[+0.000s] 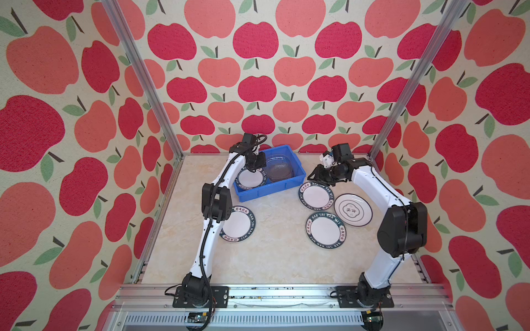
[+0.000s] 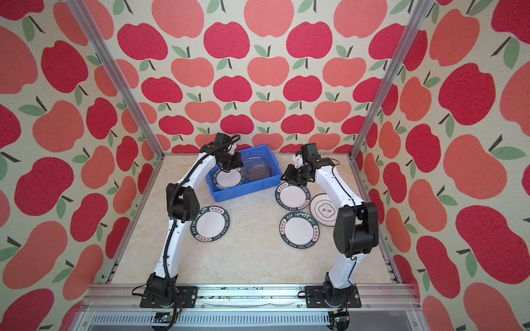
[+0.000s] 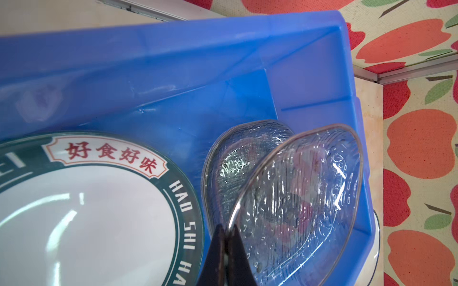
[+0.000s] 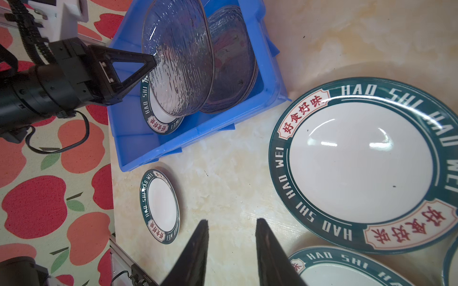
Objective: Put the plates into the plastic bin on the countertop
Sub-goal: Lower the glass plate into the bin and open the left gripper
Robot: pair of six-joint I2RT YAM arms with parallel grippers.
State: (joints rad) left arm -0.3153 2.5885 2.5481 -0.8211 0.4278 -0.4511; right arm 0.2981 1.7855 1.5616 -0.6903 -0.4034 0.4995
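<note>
Closest to the left wrist camera, the left jaws are clamped on the rim of a clear glass plate (image 3: 297, 198), which hangs tilted over the plastic bin (image 1: 266, 193). Under it, in the bin's right-hand part as both top views show it, lies a glass stack (image 3: 238, 158) of similar plates; how many cannot be told. Beside the stack, in the bin's other part, rests a green-rimmed plate (image 1: 251, 177) lettered HAO SHI HAO WEI. The bin stands slightly askew at the back of the table (image 1: 272, 258).

Four more plates lie outside it on the table. A left plate (image 1: 239, 225) is partly hidden by the left arm's elbow. Well apart from it, on the right, three sit close together: a near-bin plate (image 1: 316, 195) just beside the bin's right end, a front plate (image 1: 326, 230), and a white emblem plate (image 1: 353, 210) on their outer side. The right jaws stand apart and empty, high over the table near the near-bin plate's far rim. Apple-patterned walls (image 1: 258, 86) enclose the table.
</note>
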